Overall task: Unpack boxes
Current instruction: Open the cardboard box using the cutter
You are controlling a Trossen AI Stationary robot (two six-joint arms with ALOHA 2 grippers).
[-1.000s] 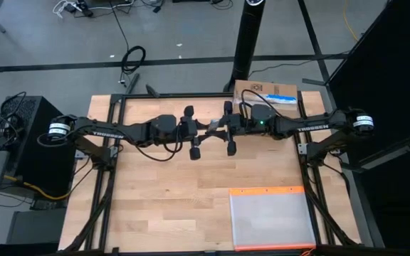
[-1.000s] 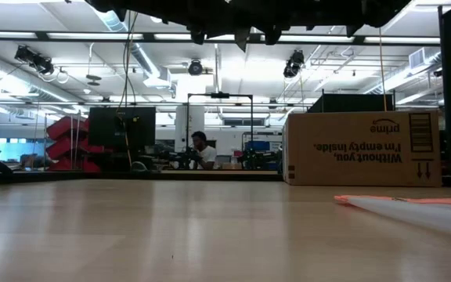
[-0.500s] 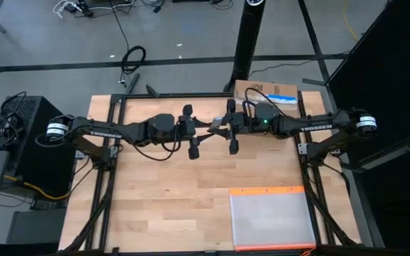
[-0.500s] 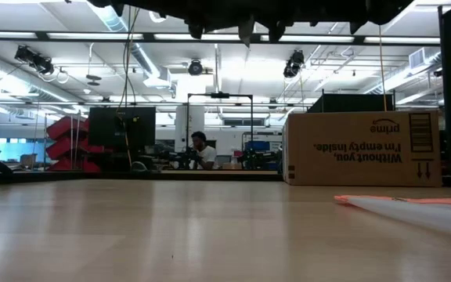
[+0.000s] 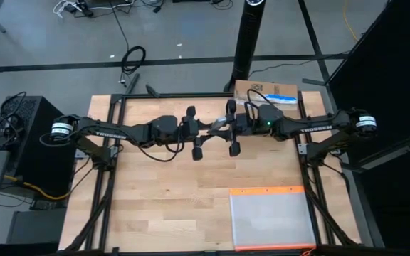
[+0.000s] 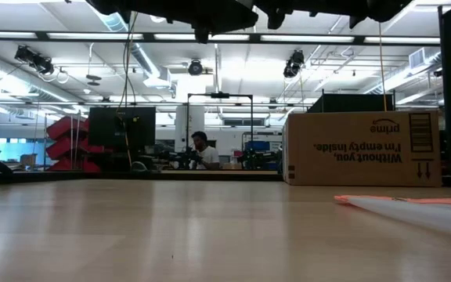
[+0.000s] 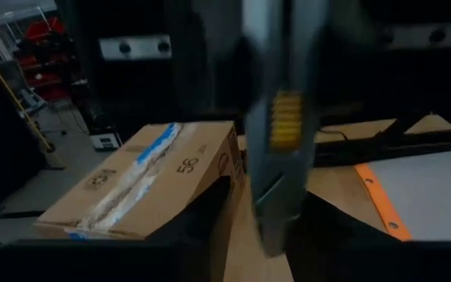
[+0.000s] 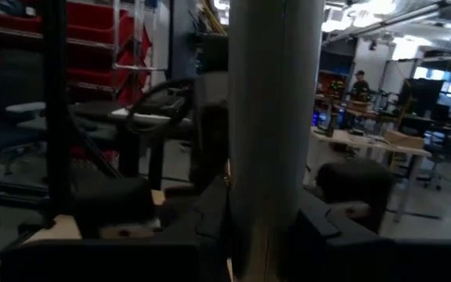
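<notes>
A grey cutter-like tool point(image 7: 276, 157) with a yellow ridged slider hangs high over the middle of the table between my two grippers. My left gripper point(image 5: 205, 131) comes at it from the table's left and my right gripper point(image 5: 224, 128) from the right, only the right one shut on it. The tool point(image 5: 216, 126) shows as a pale bar between them. The brown cardboard box point(image 5: 265, 91) stands upside down at the table's far right, its taped flaps point(image 7: 143, 176) shut and its printed side point(image 6: 362, 149) facing the near edge. My left gripper has one end of the grey tool point(image 7: 268, 227) between its two fingers. The fingers lie level, coming from the table's left. The tool is lifted clear of the table. My right gripper has the grey tool point(image 8: 271, 211) between its two fingers, which lie level and come from the table's right. The tool fills the middle of the right wrist view, so which part the fingers are on cannot be told. It hangs clear of the table.
A flat clear pouch with an orange edge point(image 5: 271, 217) lies at the table's near right corner. A black pole point(image 5: 246, 35) stands on the floor beyond the far edge. Bare wood point(image 5: 162, 192) spreads over the near left of the table.
Both grippers have stayed together over the middle of the table. My right gripper has risen a little.
</notes>
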